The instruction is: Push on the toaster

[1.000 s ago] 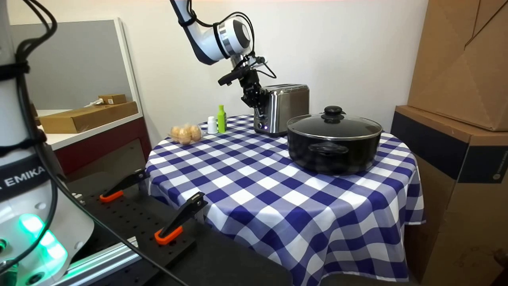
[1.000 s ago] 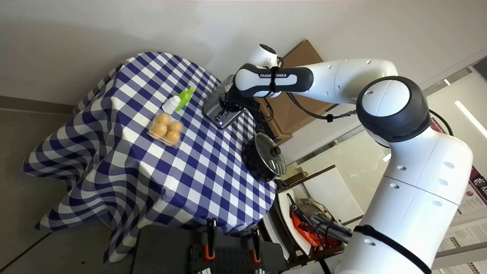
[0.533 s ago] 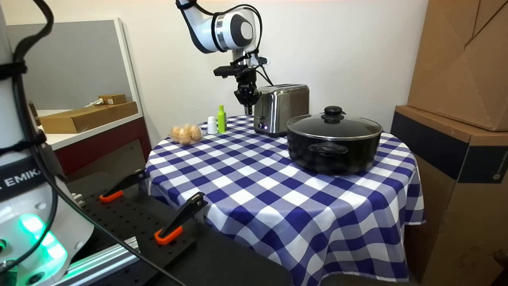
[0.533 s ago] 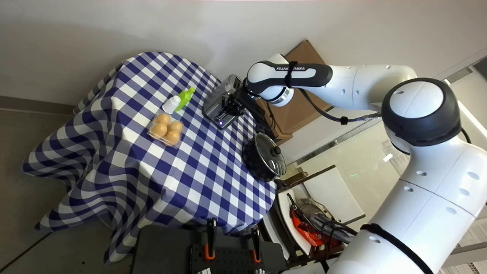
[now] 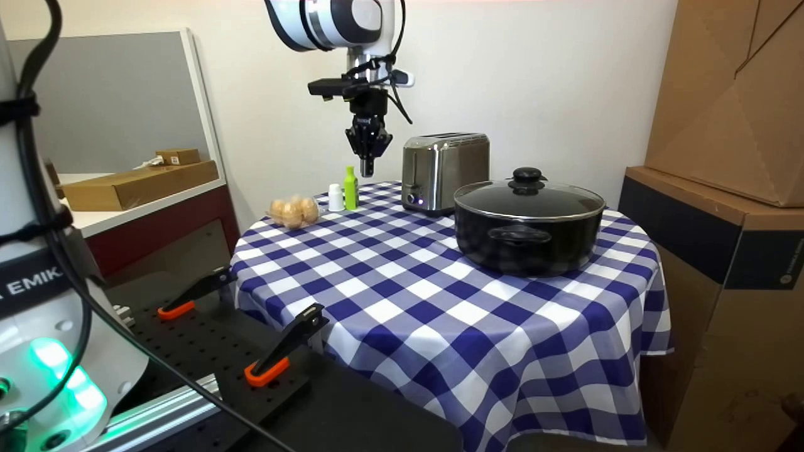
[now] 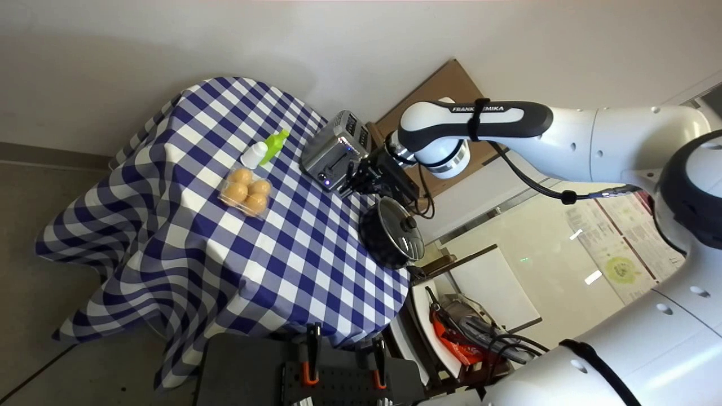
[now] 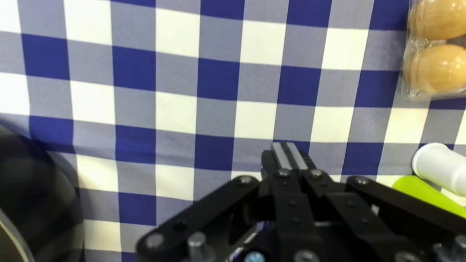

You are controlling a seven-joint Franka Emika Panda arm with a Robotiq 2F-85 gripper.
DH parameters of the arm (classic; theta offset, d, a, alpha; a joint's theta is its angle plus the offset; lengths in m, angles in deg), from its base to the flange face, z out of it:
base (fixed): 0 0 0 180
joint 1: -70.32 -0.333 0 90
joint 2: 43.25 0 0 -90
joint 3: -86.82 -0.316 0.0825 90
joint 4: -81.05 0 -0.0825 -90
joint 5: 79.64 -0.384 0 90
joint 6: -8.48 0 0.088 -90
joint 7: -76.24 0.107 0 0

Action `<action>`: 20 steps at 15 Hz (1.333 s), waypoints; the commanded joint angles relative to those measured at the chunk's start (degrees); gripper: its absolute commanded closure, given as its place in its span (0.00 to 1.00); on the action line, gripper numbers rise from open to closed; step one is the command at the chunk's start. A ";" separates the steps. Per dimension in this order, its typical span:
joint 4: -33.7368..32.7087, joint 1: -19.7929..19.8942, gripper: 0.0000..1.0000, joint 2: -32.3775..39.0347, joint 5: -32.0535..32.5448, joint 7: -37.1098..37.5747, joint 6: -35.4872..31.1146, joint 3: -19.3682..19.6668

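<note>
Hangs pointing down, just apart from the toaster point(image 5: 447, 172), with jaws pressed together; shows “FRANK” on the arm point(image 6: 617, 138), “EMIK” on the base point(image 5: 53, 358).

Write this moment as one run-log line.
boxy silver metal toaster: lever looks low, small violet light lit | black two-finger gripper: shut, empty, clear of toaster | push: likely done
</note>
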 commanded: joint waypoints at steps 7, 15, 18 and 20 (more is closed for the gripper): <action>22.07 1.95 0.72 -25.20 -0.64 -1.30 3.06 2.40; 25.75 3.45 0.16 -36.61 0.05 -3.62 8.80 3.50; 25.06 4.57 0.00 -39.14 1.73 -4.25 12.46 3.63; 24.70 5.47 0.00 -40.50 2.86 -4.50 14.49 3.72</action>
